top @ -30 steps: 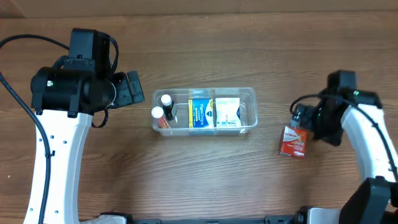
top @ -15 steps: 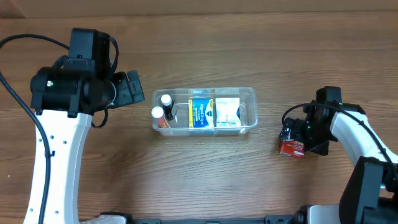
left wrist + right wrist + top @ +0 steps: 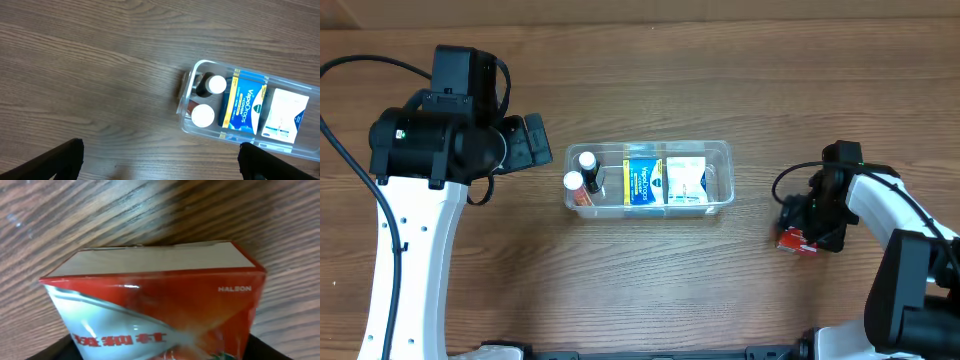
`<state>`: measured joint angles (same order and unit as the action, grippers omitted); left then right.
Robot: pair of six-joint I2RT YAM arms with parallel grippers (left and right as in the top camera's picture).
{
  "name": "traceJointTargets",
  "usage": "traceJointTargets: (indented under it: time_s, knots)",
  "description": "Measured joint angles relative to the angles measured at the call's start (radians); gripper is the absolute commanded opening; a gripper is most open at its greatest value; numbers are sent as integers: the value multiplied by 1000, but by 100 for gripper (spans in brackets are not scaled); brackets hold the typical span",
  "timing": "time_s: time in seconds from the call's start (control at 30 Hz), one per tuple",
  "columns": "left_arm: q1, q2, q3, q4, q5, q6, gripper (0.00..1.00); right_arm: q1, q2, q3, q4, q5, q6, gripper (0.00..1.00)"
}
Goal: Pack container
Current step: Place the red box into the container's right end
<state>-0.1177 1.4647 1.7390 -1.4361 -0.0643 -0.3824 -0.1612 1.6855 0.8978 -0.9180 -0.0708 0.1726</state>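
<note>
**Item: clear container, part-filled, middle of table**

Location: the container (image 3: 650,178) sits at the centre of the table (image 3: 650,290), well apart from both arms.

Orientation: mouth up. The long axis runs parallel to the table's near edge, with the short ends facing the left and right edges.

Contents: two white-capped bottles (image 3: 210,99) stand at the left end, followed by a blue box (image 3: 243,105) and a white box (image 3: 284,114). The right end appears bare.

Handling (judged): thin moulded plastic that is light, slick and somewhat flexible in the walls. It is best taken by the rim at a short end, or steadied there, and it could skid if nudged.

Pending stock: a red carton (image 3: 798,241) lies toward the right edge. It looks like glossy card, light and crushable, so grip across the narrow faces.

Left fingers (image 3: 60,160): spread wide and holding nothing, short of the container's left end.

Right fingers (image 3: 272,352): down over the red carton and flanking it. Whether they have clamped it cannot be told.
</note>
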Motion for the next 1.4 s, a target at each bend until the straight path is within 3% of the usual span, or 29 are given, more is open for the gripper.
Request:
traceJointTargets:
  time_s: [0.2,0.3,0.47,0.5,0.6,0.8,1.0,1.03,1.07,1.3,1.4]
  knots:
    - [0,0,0,0,0,0,100,0,3,6,-10,-2,8,76]
    - [0,0,0,0,0,0,100,2,30,79,-120,-38,10,77]
    - [0,0,0,-1,0,0,100,88,-5,424,-336,-66,10,75]
    - [0,0,0,-1,0,0,100,172,-43,554,-358,-72,10,74]
    - [0,0,0,-1,0,0,100,365,-95,679,-334,-81,13,73]
    - [0,0,0,-4,0,0,100,596,-8,668,-262,-60,97,73]
    - [0,0,0,-8,0,0,100,600,175,653,-260,-44,134,77]
    - [0,0,0,-8,0,0,100,600,178,652,-260,-44,135,95]
    - [0,0,0,-8,0,0,100,600,178,652,-256,-44,138,100]
    - [0,0,0,-8,0,0,100,600,178,658,-254,-44,141,100]
    - [0,0,0,-8,-2,0,100,591,151,748,-278,-15,140,100]
